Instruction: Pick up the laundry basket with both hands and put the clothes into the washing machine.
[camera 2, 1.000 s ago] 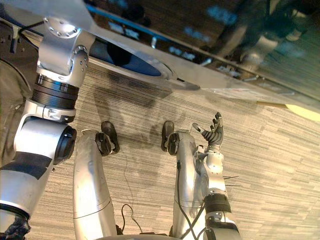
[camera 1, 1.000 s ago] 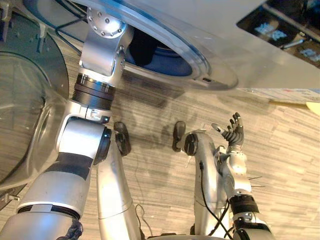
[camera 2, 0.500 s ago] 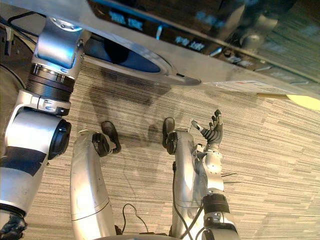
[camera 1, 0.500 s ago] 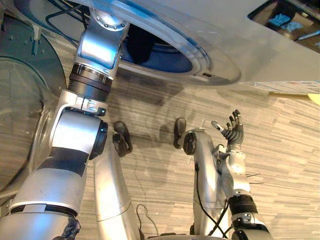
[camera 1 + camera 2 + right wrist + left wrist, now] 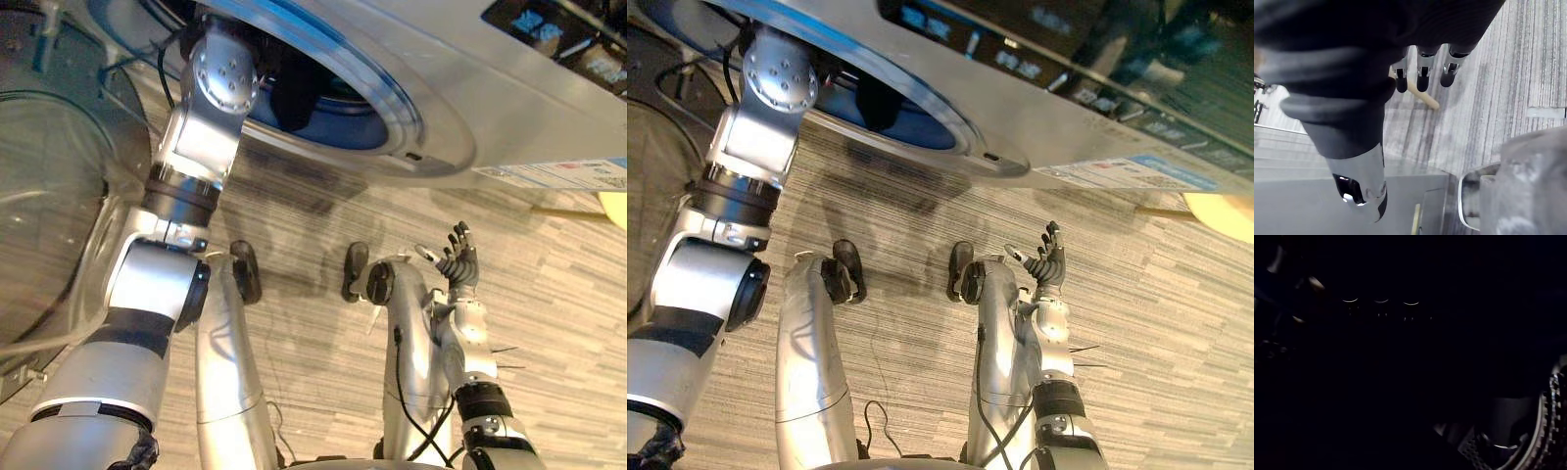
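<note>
Door (image 5: 49,215) stood open at left. Left arm (image 5: 201,137) was stretched up into the washing machine (image 5: 490,108), its round mouth (image 5: 338,108) facing the robot. Left hand was lost in the dark drum, grip impossible to call; a dark shape (image 5: 294,93) there was unreadable. Right hand (image 5: 458,266) hovered low over the floor (image 5: 558,304), fingers spread, empty.

You see a silver-grey washer (image 5: 509,108) with a blue ring (image 5: 387,88) round its hole, and dark blue inside. Its panel (image 5: 1068,49) is black with little blue lights. Its label (image 5: 558,174) is white and blue. The floor (image 5: 549,294) has thin grey and brown stripes. The right hand (image 5: 458,269) is silver with dark tips. A yellow thing (image 5: 1225,213) sits at the edge.
</note>
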### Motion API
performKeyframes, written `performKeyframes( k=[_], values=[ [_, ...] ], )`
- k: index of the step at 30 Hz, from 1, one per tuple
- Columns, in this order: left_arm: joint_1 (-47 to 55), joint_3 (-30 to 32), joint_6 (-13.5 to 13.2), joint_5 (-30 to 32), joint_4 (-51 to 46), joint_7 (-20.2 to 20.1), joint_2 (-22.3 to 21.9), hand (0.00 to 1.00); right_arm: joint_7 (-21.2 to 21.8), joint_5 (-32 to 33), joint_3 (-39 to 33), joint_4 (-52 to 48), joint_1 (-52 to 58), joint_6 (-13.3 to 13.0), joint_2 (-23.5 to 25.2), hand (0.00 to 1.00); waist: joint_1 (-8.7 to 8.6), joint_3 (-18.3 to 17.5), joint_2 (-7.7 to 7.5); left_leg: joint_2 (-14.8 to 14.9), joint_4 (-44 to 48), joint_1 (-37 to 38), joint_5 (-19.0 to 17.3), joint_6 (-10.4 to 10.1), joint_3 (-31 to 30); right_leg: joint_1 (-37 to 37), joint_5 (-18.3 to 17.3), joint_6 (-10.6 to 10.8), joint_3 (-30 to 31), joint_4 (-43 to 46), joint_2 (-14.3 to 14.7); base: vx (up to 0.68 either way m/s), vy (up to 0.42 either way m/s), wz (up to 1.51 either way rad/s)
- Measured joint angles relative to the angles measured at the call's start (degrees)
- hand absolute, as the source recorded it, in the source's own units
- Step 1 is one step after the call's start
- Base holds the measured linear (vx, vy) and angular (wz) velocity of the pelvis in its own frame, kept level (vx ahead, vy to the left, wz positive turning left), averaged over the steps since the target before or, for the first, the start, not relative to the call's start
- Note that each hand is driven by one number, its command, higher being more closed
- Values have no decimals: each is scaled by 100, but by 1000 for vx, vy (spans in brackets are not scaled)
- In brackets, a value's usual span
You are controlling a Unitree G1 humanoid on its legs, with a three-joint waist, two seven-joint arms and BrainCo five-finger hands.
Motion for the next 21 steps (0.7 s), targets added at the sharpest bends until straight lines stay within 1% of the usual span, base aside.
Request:
performKeyframes(
  k=[2, 7, 9, 11, 13, 16, 18, 19, 21],
  values=[
    [192, 113, 36, 19, -7, -18, -12, 0, 1, -20, 34, 2, 6, 85, 3, 0, -3, -23, 37, -35, -148, 83, 65, -16, -15, 124, -2, -12, -87, -116, -49, 17, -26, 23],
    [421, 261, 59, -33, -250, -111, -19, 0, 9, -114, 81, 5, -3, 94, -5, 0, -8, -32, 35, -113, -331, 122, 157, -73, -46, 163, -25, -60, -155, -188, -113, 20, -10, 11],
    [570, 466, 44, -219, -350, -101, -112, 0, 4, -162, 80, 27, -6, 91, -11, 0, -19, -32, 36, -113, -360, 123, 167, -82, -58, 162, -27, -64, -184, -204, -118, 36, -4, 3],
    [819, 682, -73, -503, -420, -84, -235, 0, -4, -168, 75, 108, -26, 95, -18, 0, -7, -35, 38, -109, -377, 123, 167, -83, -75, 167, -44, -95, -211, -209, -118, 0, 0, 0],
    [1024, 826, -81, -700, -421, -82, -336, 0, -7, -182, 16, 177, -37, 95, -14, 0, -5, -56, 45, -108, -384, 123, 167, -84, -81, 168, -51, -104, -219, -209, -119, 0, 0, 0],
    [1658, 891, -96, -996, -480, -13, -640, 0, -23, -244, -28, 377, -45, 110, 1, 0, 15, -99, 81, -107, -423, 239, 167, -84, -74, 274, -60, -114, -221, -242, -119, 0, 0, 0],
    [2523, 890, -250, -1391, -742, 9, -1101, 0, -37, -291, -42, 617, -29, 217, 14, 0, 42, -99, 82, -105, -574, 581, 171, -92, -66, 596, -67, -113, -222, -366, -120, 15, -32, 4],
    [2766, 877, -279, -1489, -788, 7, -1244, 0, -39, -293, -41, 701, -21, 238, 18, 0, 57, -99, 82, -106, -639, 711, 175, -99, -52, 725, -67, -113, -224, -428, -120, 24, -47, 7],
    [3806, 807, -361, -1801, -884, -43, -1815, 0, -32, -401, -28, 948, 165, 388, 145, 0, 165, -102, 92, -128, -1078, 1452, 213, -160, 1, 1443, -66, -113, -276, -803, -128, 38, -65, 15]
  ],
)
